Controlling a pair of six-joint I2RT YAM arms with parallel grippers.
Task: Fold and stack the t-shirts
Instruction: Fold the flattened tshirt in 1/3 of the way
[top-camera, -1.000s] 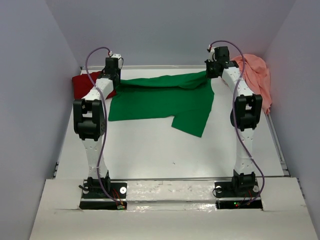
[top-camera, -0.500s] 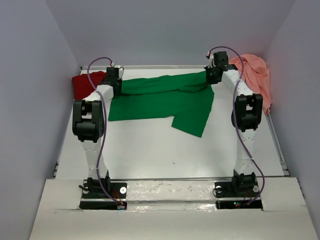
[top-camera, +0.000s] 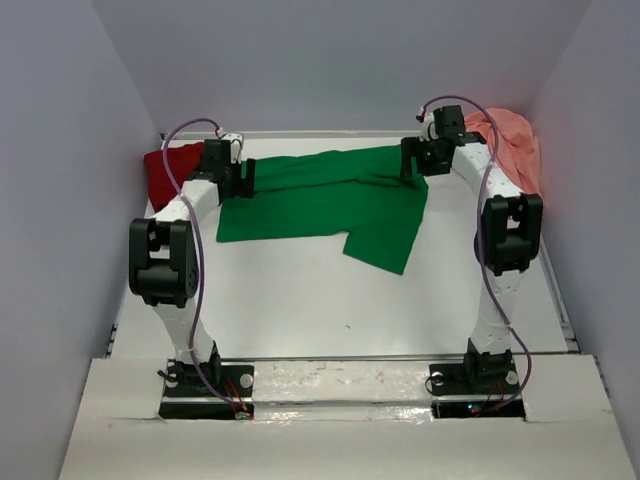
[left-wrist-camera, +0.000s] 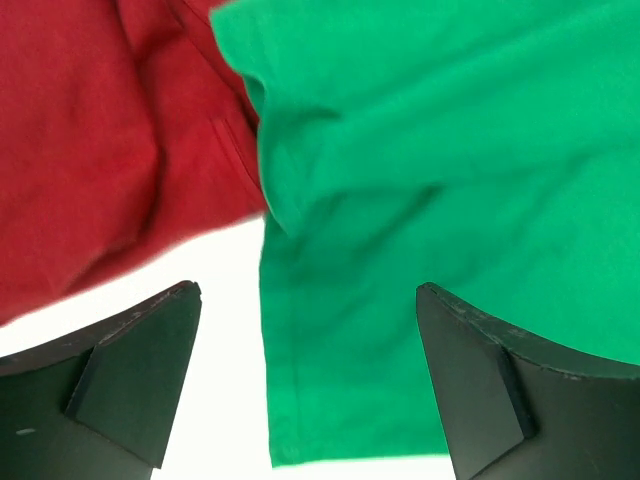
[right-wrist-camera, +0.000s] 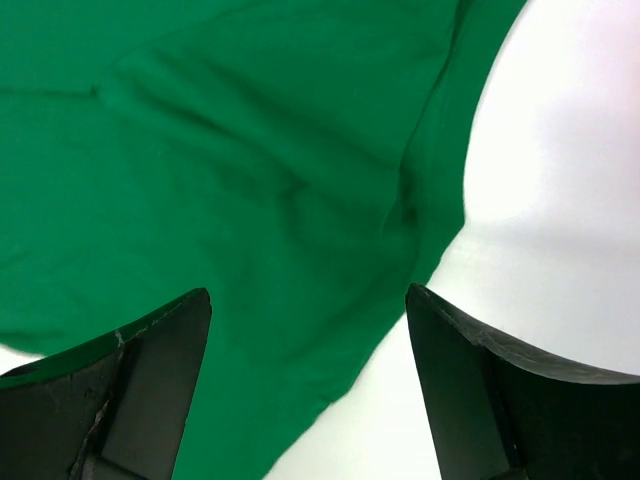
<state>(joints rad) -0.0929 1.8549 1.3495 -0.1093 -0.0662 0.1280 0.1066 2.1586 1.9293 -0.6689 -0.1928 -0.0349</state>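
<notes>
A bright green cloth t-shirt lies spread flat across the far half of the white table, reaching from near the far left corner to near the far right corner. One flap of it points toward the middle of the table, right of centre.

The left gripper hangs over the green shirt's left end, with its jaws spread wide and nothing held between them. In the left wrist view the green cloth fills only the right part of the space between and beyond the two dark fingers. A dark red cloth t-shirt lies bunched in the far left corner. It meets the green edge at the far side, and a wedge of bare table separates them nearer the fingers.

The right gripper is over the green shirt's right end, jaws likewise wide apart and empty. Green cloth lies under its left finger and the gap, bare table under the right. Whether either gripper touches the cloth cannot be told.

A salmon-pink cloth t-shirt is heaped in the far right corner, beyond the right arm.
</notes>
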